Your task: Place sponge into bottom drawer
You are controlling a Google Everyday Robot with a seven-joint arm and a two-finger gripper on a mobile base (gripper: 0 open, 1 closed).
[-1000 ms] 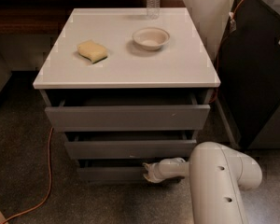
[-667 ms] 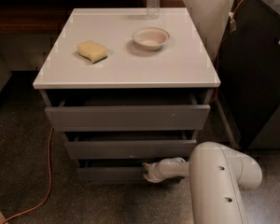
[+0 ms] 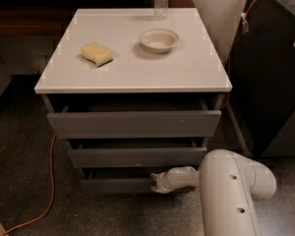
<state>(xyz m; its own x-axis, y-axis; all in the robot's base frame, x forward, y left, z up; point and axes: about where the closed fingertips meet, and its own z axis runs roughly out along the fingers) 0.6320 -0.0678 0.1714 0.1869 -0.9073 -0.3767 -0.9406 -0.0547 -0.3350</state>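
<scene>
On white tabletop: pale-yellow wavy foam sponge. At flat grey bottom drawer: white claw, grip impossible to tell. Seemingly opening it; next, pull outward.

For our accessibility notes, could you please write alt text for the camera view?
The robot's hand is at the front of the bottom drawer of a grey cabinet, while the sponge lies on its white top near a bowl.
</scene>
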